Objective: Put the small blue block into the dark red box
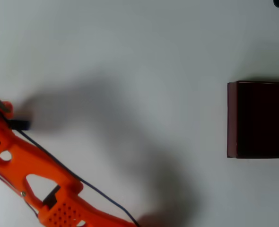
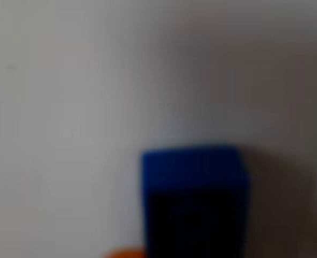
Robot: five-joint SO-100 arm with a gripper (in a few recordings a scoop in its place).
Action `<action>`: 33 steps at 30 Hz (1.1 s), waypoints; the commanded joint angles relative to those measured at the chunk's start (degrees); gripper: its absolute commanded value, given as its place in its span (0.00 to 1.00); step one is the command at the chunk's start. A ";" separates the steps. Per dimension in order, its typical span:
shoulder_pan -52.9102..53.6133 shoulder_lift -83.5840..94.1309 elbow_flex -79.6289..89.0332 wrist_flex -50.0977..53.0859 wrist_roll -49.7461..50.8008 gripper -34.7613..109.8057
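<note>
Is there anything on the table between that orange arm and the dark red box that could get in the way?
Nothing visible does. In the overhead view the white table lies bare between the orange arm at the left and the dark red box at the right edge. The wrist view shows the small blue block close up, blurred.

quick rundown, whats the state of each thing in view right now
blue block: close up and blurred in the wrist view, by the claw; held or not, cannot tell
red box: open-topped, upright at the right edge of the overhead view, dark inside, nothing seen in it
orange arm: at the lower left in the overhead view, far from the box
</note>
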 commanded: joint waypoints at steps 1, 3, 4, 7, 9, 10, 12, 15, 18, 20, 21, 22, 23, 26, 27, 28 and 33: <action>0.00 0.62 -1.32 0.79 -0.18 0.38; 0.00 0.18 -1.05 0.88 0.00 0.38; 0.00 -0.09 -1.05 0.88 0.09 0.38; -0.26 -0.70 -0.62 0.88 0.53 0.38; -0.44 -1.05 -0.62 0.88 0.70 0.37; -0.62 -1.14 -0.62 0.88 0.79 0.37; -0.70 -1.49 -0.79 0.88 0.79 0.36; -0.53 -3.25 -3.43 0.88 0.35 0.33; -0.35 -5.10 -5.54 0.88 -0.18 0.31; -0.18 -5.27 -5.71 0.97 -0.97 0.28; -0.18 -5.10 -5.62 0.97 -1.32 0.27; -0.18 -4.92 -5.36 0.97 -1.41 0.25; -0.18 -4.75 -5.27 0.97 -1.49 0.25; 0.26 -1.93 -2.64 0.97 -2.11 0.24; 0.79 0.00 -0.88 0.97 -2.72 0.24; 0.88 2.37 1.23 0.97 -3.34 0.24; 3.34 19.07 15.21 0.97 -7.29 0.24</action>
